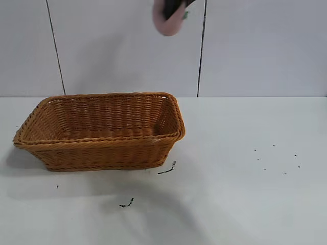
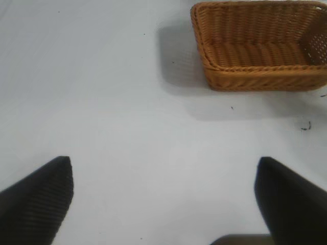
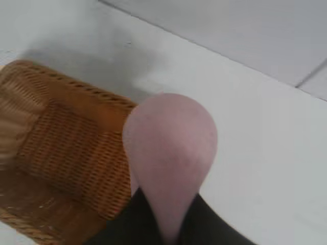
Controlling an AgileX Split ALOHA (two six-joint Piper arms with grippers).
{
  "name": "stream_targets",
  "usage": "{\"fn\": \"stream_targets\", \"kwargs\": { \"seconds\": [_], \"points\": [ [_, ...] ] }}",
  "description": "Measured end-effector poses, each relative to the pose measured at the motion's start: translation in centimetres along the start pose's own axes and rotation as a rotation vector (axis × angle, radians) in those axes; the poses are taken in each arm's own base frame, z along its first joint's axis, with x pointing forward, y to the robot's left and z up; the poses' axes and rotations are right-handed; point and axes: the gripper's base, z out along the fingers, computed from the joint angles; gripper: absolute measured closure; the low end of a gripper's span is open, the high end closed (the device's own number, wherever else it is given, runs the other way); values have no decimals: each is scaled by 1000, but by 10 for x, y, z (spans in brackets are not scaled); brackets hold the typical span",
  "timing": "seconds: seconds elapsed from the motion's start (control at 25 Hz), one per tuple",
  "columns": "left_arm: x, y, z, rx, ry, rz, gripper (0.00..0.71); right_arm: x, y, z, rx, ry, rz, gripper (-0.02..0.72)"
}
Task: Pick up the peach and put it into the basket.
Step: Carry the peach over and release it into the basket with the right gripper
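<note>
My right gripper [image 1: 173, 11] is at the top edge of the exterior view, high above the table, and is shut on the pale pink peach [image 1: 168, 24]. In the right wrist view the peach [image 3: 171, 148] is pinched between the two dark fingers and hangs over the near right end of the basket [image 3: 61, 148]. The orange-brown wicker basket [image 1: 99, 145] stands on the white table at the left and holds nothing that I can see. My left gripper [image 2: 163, 196] is open and empty over bare table, away from the basket [image 2: 260, 76].
The white table [image 1: 245, 194] has small dark specks at the right [image 1: 276, 158] and two dark scraps in front of the basket [image 1: 167, 169], [image 1: 126, 204]. A pale panelled wall [image 1: 255, 46] stands behind the table.
</note>
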Motion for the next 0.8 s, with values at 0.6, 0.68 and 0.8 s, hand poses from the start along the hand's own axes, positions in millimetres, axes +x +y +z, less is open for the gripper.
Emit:
{"fn": "stream_targets", "kwargs": {
  "seconds": [0.6,0.68,0.8],
  "points": [
    [0,0,0,0,0,0,17,32,8,88,-11,113,-20,422],
    [0,0,0,0,0,0,17,33,9,88,-12,121,-23,171],
    [0,0,0,0,0,0,17,32,10,86,-13,119,-41,46]
  ]
}}
